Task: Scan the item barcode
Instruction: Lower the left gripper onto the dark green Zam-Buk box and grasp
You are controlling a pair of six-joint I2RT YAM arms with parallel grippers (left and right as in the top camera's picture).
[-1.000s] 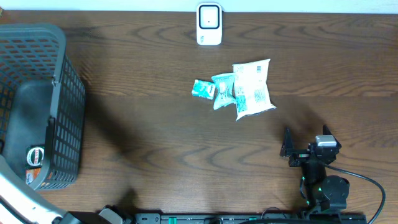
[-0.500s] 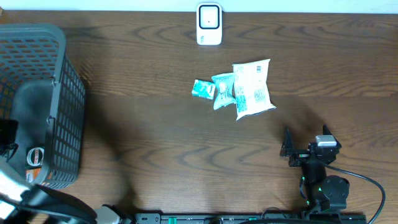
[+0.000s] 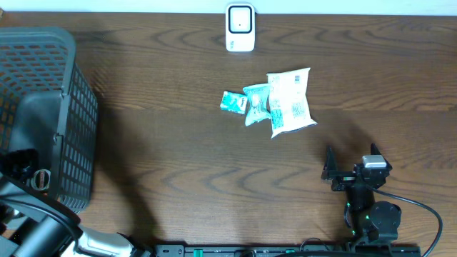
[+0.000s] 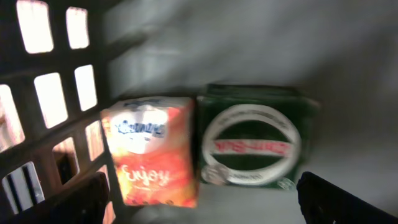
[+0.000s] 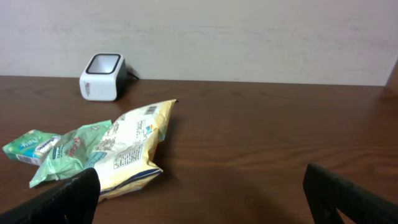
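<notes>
- My left end effector (image 4: 208,210) hangs inside the basket (image 3: 75,107). Its jaws are spread wide and empty over an orange carton (image 4: 152,152) and a dark green pack (image 4: 252,143), which lie touching side by side.
- My right end effector (image 5: 202,205) is also wide open and holds nothing, well above the worktop (image 3: 178,150) near its front edge.
- I judge the items left to scan are mid-worktop: a snack bag (image 3: 289,102), with a green packet (image 3: 255,104) and a smaller teal packet (image 3: 233,102) right beside it.
- The scanner (image 3: 240,27) stands well apart from them, at the far edge.
- The snack bag looks light and puffy, in slick film that should slip and buckle, and its contents are probably crushable.
- I'd pinch its flat sealed end gently, leaving the printed panel free to face the scanner.
</notes>
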